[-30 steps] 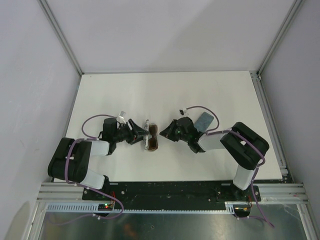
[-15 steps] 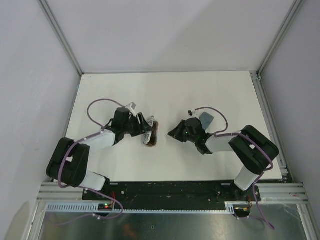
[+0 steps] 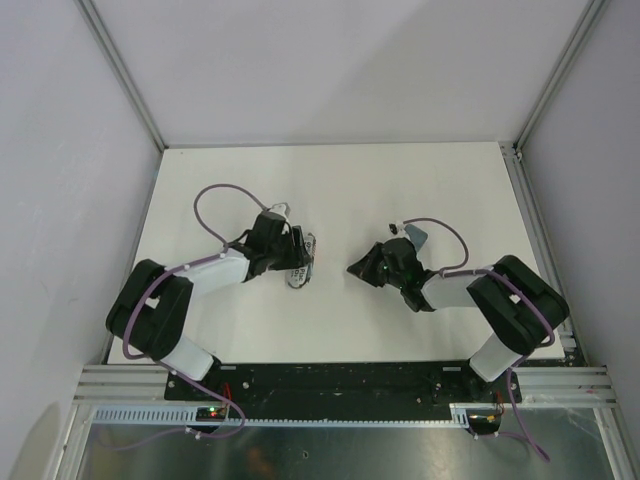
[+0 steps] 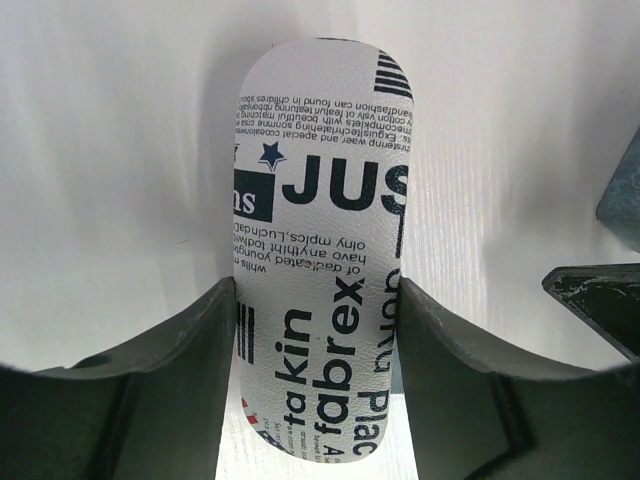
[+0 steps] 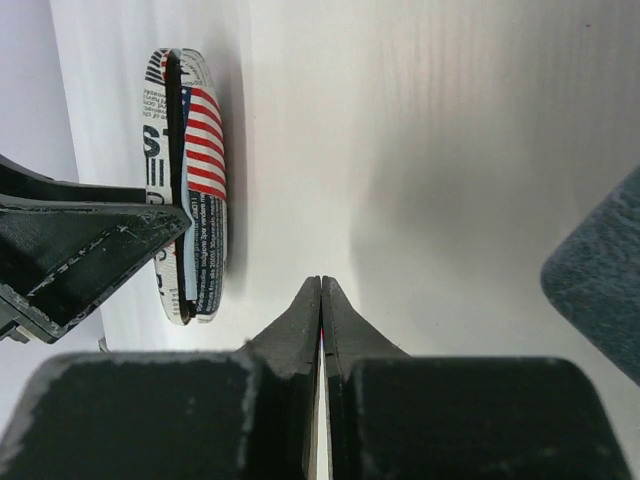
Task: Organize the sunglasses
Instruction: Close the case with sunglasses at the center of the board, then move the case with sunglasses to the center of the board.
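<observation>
- White leatherette with black newspaper lettering and a stars-and-stripes patch covers the oblong glasses case [image 4: 320,190]. Its two halves sit slightly apart along the seam in the right wrist view.
- We see no sunglasses in any view. Neither the white-framed pair nor the brown-amber pair lies out on the bare white table [image 3: 350,185]. We judge that one pair may be inside the nearly shut case, but nothing here shows it.
- By our reading the task is partly done at best. One case is nearly closed and in hand and has yet to be set down in its place, and we cannot account for the other pair.
- Our left gripper [image 4: 318,300] is clamped on the case, with a dark finger pressed against each long edge near the end closest to the wrist.
- Our left arm reaches from its near-left base forward and inward, with the case at its tip, left of the table's middle. We cannot tell whether the case rests on the table or is lifted.
- Our right gripper [image 5: 320,295] has its fingers pressed together with nothing between them. It points at the case from the right, with a stretch of bare table between.
- Our right arm lies low, its elbow out to the near right and its forearm running leftward. A grey-blue rounded object [image 5: 600,270] sits just beside its wrist on the far side. We cannot make out what it is.
</observation>
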Controlling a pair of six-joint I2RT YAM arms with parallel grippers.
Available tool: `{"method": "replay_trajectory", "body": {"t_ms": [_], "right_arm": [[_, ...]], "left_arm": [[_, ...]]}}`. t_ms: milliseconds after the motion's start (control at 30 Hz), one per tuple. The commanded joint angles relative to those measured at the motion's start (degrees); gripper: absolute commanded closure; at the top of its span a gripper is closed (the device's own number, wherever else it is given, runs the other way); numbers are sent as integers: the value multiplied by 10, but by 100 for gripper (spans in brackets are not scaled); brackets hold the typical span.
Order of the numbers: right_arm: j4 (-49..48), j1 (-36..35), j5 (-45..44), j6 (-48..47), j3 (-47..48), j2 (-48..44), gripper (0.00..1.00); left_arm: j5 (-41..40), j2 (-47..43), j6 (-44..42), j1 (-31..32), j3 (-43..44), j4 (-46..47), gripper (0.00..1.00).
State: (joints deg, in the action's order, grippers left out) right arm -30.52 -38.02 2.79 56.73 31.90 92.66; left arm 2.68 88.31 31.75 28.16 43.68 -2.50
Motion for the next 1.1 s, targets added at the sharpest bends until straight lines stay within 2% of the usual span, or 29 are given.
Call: {"method": "replay_trajectory", "body": {"t_ms": [0, 200, 300, 500, 767, 833, 900, 933, 1067], "right_arm": [[-22, 8, 5, -8, -9, -23, 98], [-28, 13, 12, -9, -12, -26, 94], [-28, 13, 14, -11, -12, -29, 93], [-31, 18, 24, -13, -13, -29, 93], [-30, 26, 40, -16, -12, -30, 92], [-23, 29, 40, -20, -12, -36, 93], [-12, 33, 38, -26, -12, -45, 95], [-6, 34, 36, -29, -12, -51, 96], [16, 42, 33, -38, -14, -75, 97]], "left_arm": [[-49, 11, -28, 6, 1, -67, 51], [-58, -38, -43, 25, 25, -91, 6], [-63, -56, -55, 28, 44, -108, 1], [-86, -48, -92, 36, 77, -130, 0], [-145, 17, -110, 79, 113, -136, 0], [-147, 38, -111, 85, 123, -136, 6], [-146, 58, -109, 87, 131, -136, 25], [-146, 69, -107, 87, 134, -136, 31], [-155, 103, -100, 87, 141, -136, 37]]}}
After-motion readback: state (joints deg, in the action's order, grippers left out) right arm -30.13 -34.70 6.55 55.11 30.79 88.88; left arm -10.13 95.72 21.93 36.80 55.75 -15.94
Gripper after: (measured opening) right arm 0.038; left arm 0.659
